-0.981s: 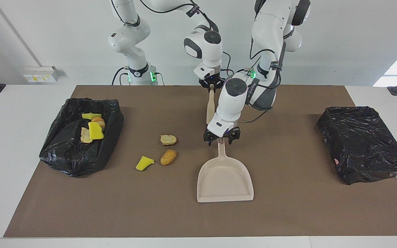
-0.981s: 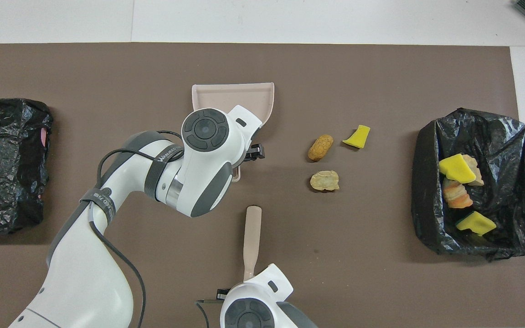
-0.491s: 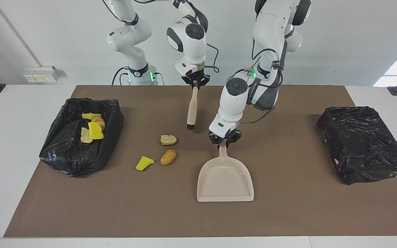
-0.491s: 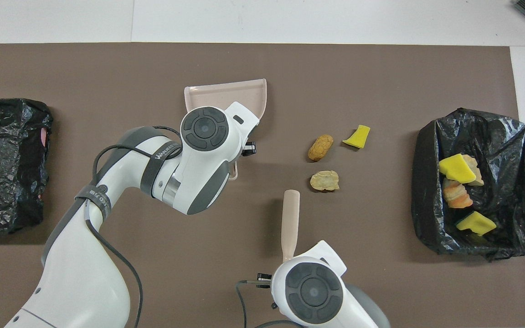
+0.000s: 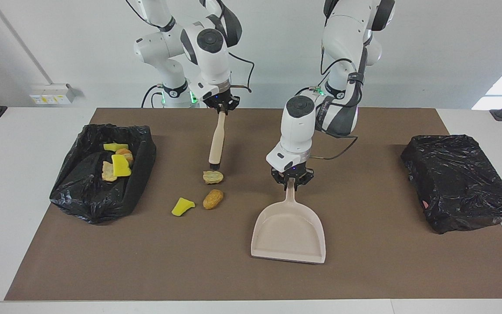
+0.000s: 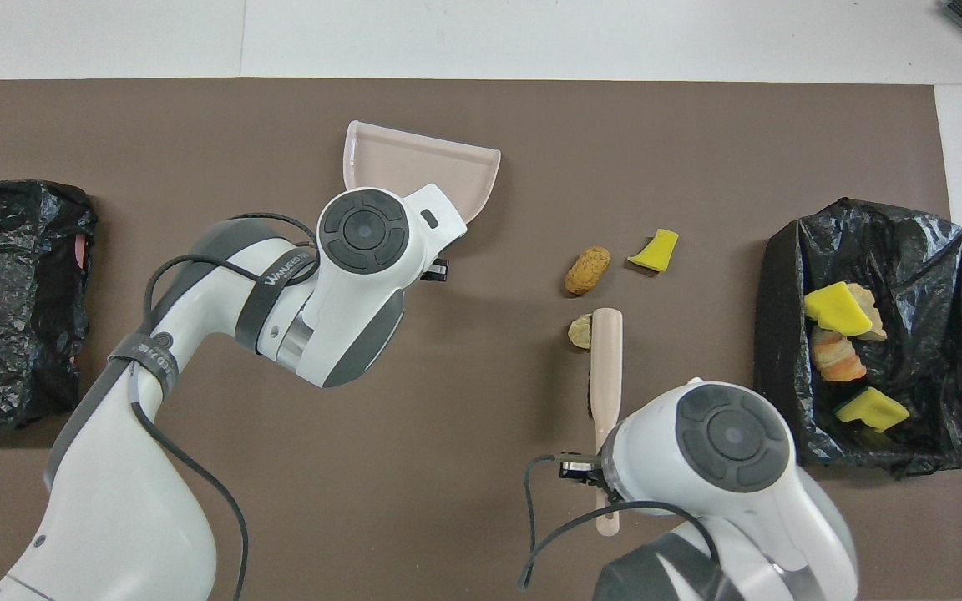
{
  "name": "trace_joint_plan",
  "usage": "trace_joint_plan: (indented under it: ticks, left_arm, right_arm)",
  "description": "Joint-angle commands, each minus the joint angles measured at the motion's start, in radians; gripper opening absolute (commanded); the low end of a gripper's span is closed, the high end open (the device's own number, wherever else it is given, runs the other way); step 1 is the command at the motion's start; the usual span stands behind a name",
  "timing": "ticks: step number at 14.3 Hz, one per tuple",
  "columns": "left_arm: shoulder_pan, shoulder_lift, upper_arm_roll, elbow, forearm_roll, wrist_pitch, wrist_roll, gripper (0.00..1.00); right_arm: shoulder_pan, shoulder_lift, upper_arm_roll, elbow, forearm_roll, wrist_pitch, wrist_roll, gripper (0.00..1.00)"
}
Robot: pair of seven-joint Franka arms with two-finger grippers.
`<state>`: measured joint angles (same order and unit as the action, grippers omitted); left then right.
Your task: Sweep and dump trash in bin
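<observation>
The left gripper (image 5: pixel 293 182) is clamped on the handle tip of the beige dustpan (image 5: pixel 289 233). 1 second ago its fingers stood spread around that handle; they now meet on it. The pan has turned slightly: its open edge now slants, and in the overhead view the pan (image 6: pixel 414 163) sits skewed under the left wrist.

The right gripper (image 5: pixel 221 106) is closed on the end of the brush (image 5: pixel 216 140) handle. 1 second ago the brush hung close beside the left arm, near the middle of the mat (image 5: pixel 364 261). It has since travelled toward the right arm's end of the table. The brush now is held nearly level, with its dark bristle end just above the pale crusty lump (image 5: pixel 212 176). In the overhead view the brush (image 6: pixel 606 367) covers most of that lump (image 6: pixel 579 331). Contact between bristles and lump cannot be confirmed.

3 scraps remain loose on the mat, unmoved since 1 second ago:
- the pale crusty lump, nearest the robots;
- the tan bread-like lump (image 5: pixel 213 199), just beside it and farther from the robots;
- the yellow sponge wedge (image 5: pixel 182 206), near the tan lump, toward the open bin.

The open bin (image 5: pixel 81 192), lined in black plastic, stands at the right arm's end and holds the other scraps (image 5: pixel 117 162), yellow and tan. A closed black bag (image 5: pixel 458 181) lies at the left arm's end, unchanged.
</observation>
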<state>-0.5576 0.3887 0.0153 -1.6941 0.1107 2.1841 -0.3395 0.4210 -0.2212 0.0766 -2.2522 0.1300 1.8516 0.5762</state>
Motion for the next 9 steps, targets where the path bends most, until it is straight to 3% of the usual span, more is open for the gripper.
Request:
trace_joint_plan:
  ticks: [1, 6, 9]
  left_arm:
    - [0.031, -0.053, -0.005, -0.010, 0.020, -0.050, 0.129, 0.00]
    - [0.036, -0.074, -0.003, -0.013, 0.020, -0.144, 0.350, 0.00]
    - [0.077, -0.118, -0.001, -0.018, 0.018, -0.222, 0.595, 0.00]
  right_arm:
    - [-0.094, 0.032, 0.008, 0.034, -0.065, -0.016, -0.104, 0.00]
    - [-0.324, 0.083, 0.009, 0.036, -0.171, 0.079, -0.439, 0.00]
    - [-0.366, 0.135, 0.009, 0.037, -0.228, 0.161, -0.490, 0.00]
